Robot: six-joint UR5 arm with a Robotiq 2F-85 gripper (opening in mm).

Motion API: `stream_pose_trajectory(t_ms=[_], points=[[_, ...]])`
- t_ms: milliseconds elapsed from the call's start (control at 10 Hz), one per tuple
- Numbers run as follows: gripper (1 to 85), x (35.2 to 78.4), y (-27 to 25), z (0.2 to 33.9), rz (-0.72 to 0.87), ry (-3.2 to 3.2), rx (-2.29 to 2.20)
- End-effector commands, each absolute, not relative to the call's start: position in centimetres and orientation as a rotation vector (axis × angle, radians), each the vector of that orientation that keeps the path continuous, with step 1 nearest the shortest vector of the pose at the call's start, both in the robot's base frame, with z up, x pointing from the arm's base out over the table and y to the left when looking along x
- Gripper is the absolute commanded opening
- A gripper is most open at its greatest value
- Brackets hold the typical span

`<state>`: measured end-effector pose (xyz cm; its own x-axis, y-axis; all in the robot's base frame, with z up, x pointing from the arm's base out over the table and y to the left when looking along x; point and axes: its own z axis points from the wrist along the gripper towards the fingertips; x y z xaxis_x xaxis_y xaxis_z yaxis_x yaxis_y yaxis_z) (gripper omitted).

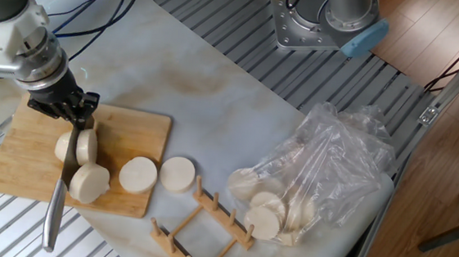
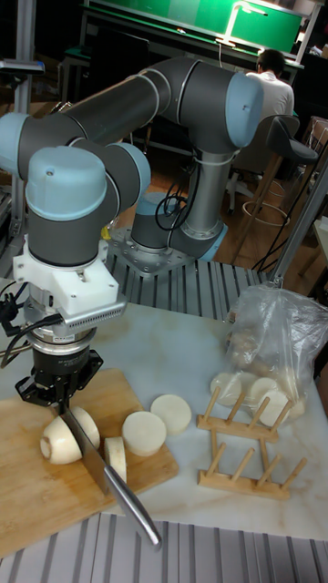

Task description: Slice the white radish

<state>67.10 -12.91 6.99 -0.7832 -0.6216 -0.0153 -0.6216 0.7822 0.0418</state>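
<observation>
The white radish [image 1: 75, 146] [image 2: 60, 441] lies on the bamboo cutting board [image 1: 135, 129] [image 2: 27, 496], its rounded end to the left. My gripper [image 1: 73, 114] [image 2: 56, 393] hangs just above it, shut on a knife [image 1: 54, 213] [image 2: 128, 501]. The knife runs down through the radish and splits a thick slice [image 1: 89, 144] [image 2: 88, 424] from the rounded end. A thick cut piece [image 1: 88, 183] [image 2: 116, 455] rests against the knife nearer the board's front edge. Two cut discs lie to the right, one [image 1: 138, 175] [image 2: 144, 433] on the board's corner and one [image 1: 177, 174] [image 2: 171, 412] on the marble sheet.
A wooden peg rack [image 1: 205, 225] [image 2: 244, 446] stands right of the discs. Beyond it sits a clear plastic bag [image 1: 325, 169] [image 2: 273, 346] with pale round slices inside. The arm's base [image 1: 324, 21] is bolted at the back. The knife's free end overhangs the slatted table front.
</observation>
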Motion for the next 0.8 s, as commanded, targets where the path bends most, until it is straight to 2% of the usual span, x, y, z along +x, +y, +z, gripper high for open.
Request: stream_pose_trajectory(t_ms=[0, 700], points=[[1.3, 67.9, -11.6, 6.5, 0.079, 2.956, -0.988], [1.3, 68.8, -11.5, 7.3, 0.132, 2.932, -0.994]])
